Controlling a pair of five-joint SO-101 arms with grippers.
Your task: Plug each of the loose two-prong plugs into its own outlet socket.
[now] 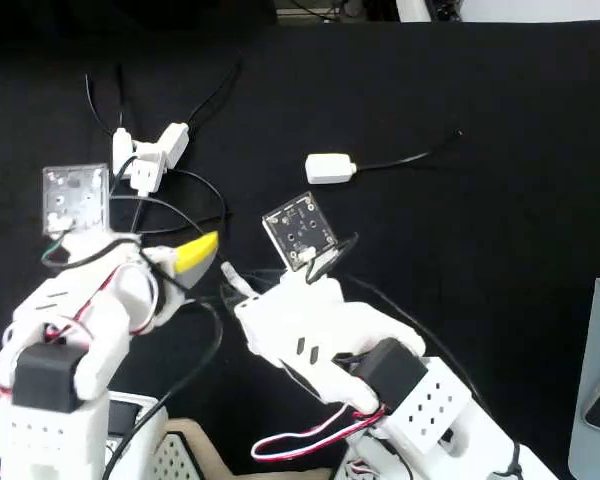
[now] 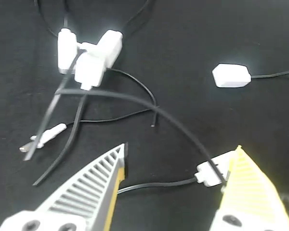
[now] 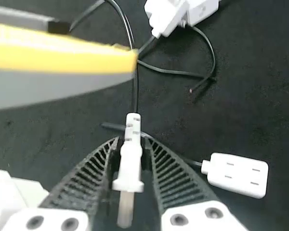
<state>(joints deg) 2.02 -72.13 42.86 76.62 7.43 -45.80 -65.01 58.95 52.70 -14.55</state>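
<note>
Matt black cloth [image 1: 500,90] under smooth white plastic.
The plug [image 3: 129,166] and, toward one o'clock, the outlet socket [image 1: 330,168] are glossy white plastic; left gripper [image 2: 181,147] and right gripper [image 3: 130,142] wear ribbed matt plastic; cords [image 2: 274,74] faintly shiny.

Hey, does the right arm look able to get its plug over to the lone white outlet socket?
Probably yes. The right gripper is shut on the two-prong plug, and the outlet socket lies alone nearby, slotted face showing, with nothing bulky between them.

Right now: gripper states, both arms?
Left gripper: open, holding nothing.
Right gripper: shut on a white plug.
</note>
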